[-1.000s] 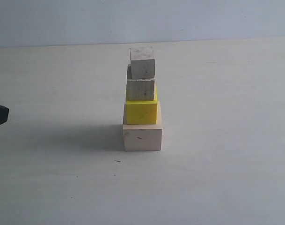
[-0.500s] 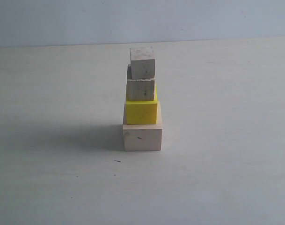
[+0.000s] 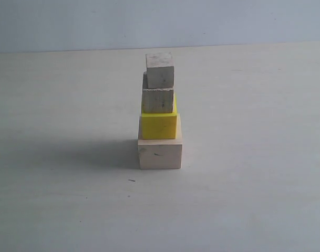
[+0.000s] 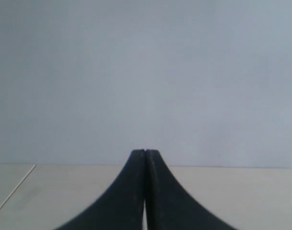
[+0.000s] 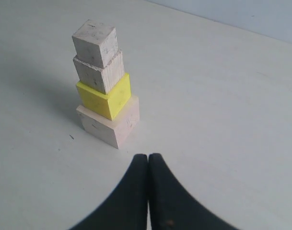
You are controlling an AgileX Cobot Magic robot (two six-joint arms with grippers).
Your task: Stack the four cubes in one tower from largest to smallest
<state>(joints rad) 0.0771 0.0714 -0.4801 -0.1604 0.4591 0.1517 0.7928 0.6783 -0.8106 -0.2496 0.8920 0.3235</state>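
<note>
Pale tabletop (image 3: pixel 254 173), centre of frame: tower (image 3: pixel 160 110) is standing complete, largest to smallest, apparently nothing left to stack; left gripper (image 4: pixel 145 153) and right gripper (image 5: pixel 148 158) are sitting pressed together, empty.

The large pale wood cube (image 3: pixel 160 154) looks like smooth, sanded light timber with a matt face and a small dark fleck, while the yellow cube (image 3: pixel 158 126) has an even, opaque coat of paint with a dull finish that hides any grain. The smaller bare wood cube (image 3: pixel 158 100) and the smallest bare wood cube (image 3: pixel 160 70) are unpainted, greyer and rougher, with visible grain lines and nicked edges. The table (image 3: pixel 254 157) is pale, matt and smooth with faint streaks, and the left gripper (image 4: pixel 145 151) and right gripper (image 5: pixel 148 155) are matt black, like plastic or rubber.
</note>
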